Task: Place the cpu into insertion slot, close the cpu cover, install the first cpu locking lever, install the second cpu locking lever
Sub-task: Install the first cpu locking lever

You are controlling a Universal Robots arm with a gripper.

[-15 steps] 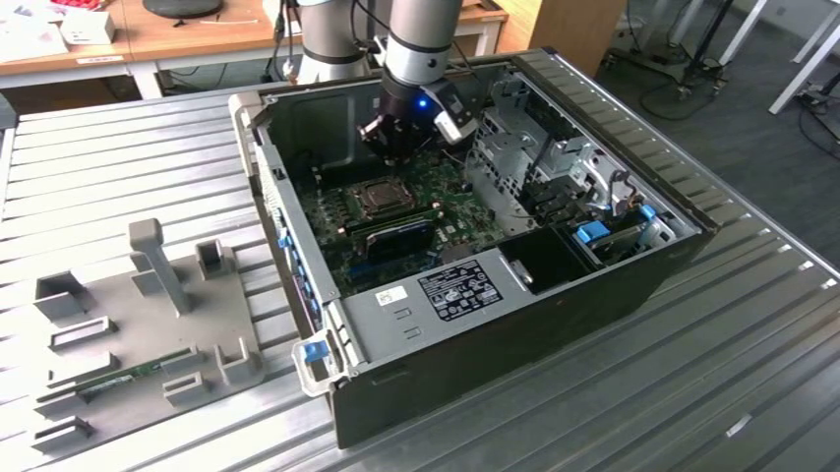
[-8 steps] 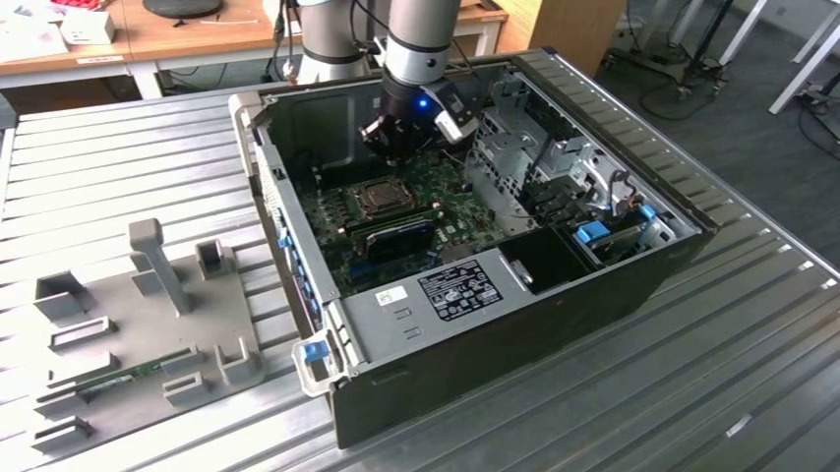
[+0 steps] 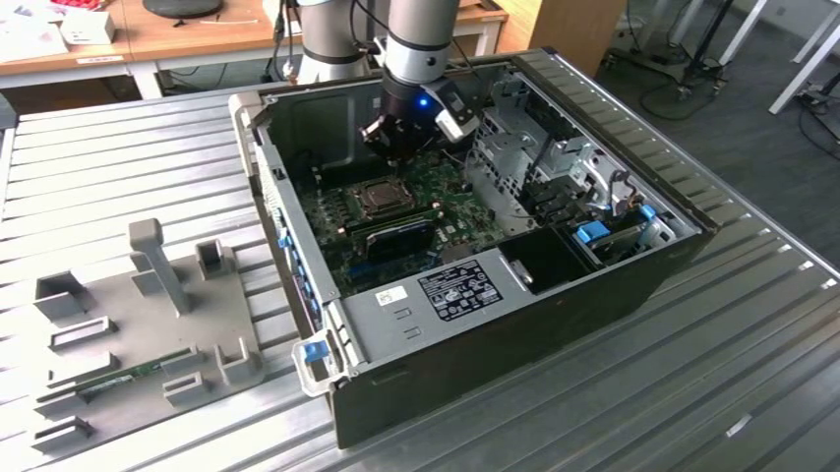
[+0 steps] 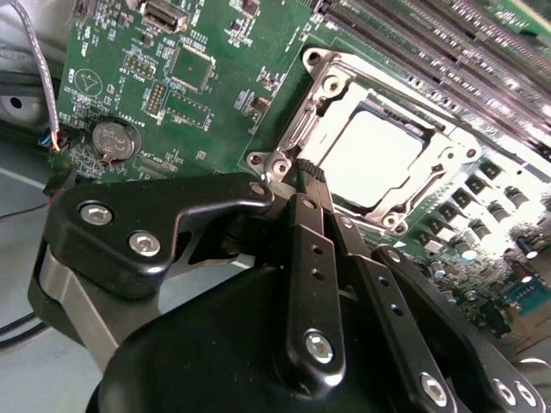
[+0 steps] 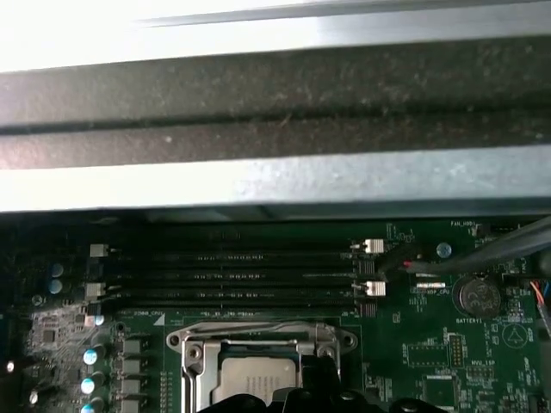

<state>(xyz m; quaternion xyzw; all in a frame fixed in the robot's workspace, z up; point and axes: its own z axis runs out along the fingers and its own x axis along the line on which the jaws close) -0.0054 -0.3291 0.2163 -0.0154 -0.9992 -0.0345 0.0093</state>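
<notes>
The arm reaches down into the open computer case [image 3: 525, 246] on the slatted metal counter [image 3: 118, 167], and the pincer [image 3: 400, 146] hangs just above the green circuit board [image 3: 434, 187], near the socket. In the second wrist view the pincer [image 4: 308, 176] has its two black fingers [image 4: 312, 258] pressed together at the tips, nothing between them, right at the corner of the cpu cover [image 4: 430, 176]. That silvery frame lies flat over the insertion slot [image 4: 303, 129], and through its square window shows the dull grey top of the cpu [image 4: 372, 155], seated in the socket. The first wrist view gives the same socket from the other side: cpu [image 5: 258, 379] in place, cover [image 5: 258, 337] down around it, the long black memory slots [image 5: 232, 280] just beside it. On the exterior view's left, a grey fixture plate [image 3: 132, 324] lies on the counter, close beside the case.
</notes>
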